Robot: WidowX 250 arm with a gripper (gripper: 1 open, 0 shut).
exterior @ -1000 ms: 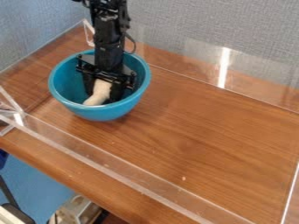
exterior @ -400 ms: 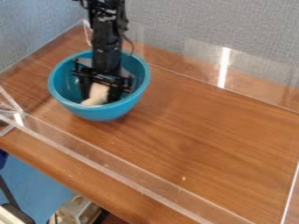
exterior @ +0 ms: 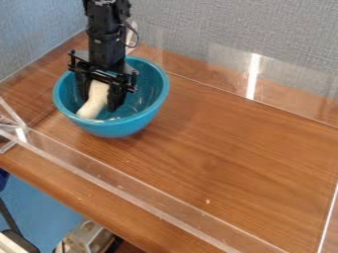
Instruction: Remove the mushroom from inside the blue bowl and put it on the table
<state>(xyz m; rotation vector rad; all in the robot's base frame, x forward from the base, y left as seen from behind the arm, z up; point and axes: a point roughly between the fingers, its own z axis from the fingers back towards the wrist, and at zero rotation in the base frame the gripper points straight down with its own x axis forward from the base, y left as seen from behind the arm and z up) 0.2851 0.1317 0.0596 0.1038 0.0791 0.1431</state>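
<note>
The blue bowl [exterior: 142, 113] stands at the back left of the table [exterior: 224, 143]. My black gripper [exterior: 102, 89] reaches down into the bowl from above, on its left side. It is shut on the mushroom [exterior: 91, 104], whose cream-white stem hangs down and left from between the fingers, just over the bowl's floor. The mushroom's cap is hidden by the gripper.
Low clear acrylic walls [exterior: 251, 74] run around the table's edges, with a front wall [exterior: 158, 183] along the near side. A grey-blue fabric backdrop stands behind the table. Bare wood stretches to the right and in front of the bowl.
The gripper has shifted left and slightly up inside the bowl, carrying the mushroom from the bowl's middle toward its left side. The bowl has stayed in place.
</note>
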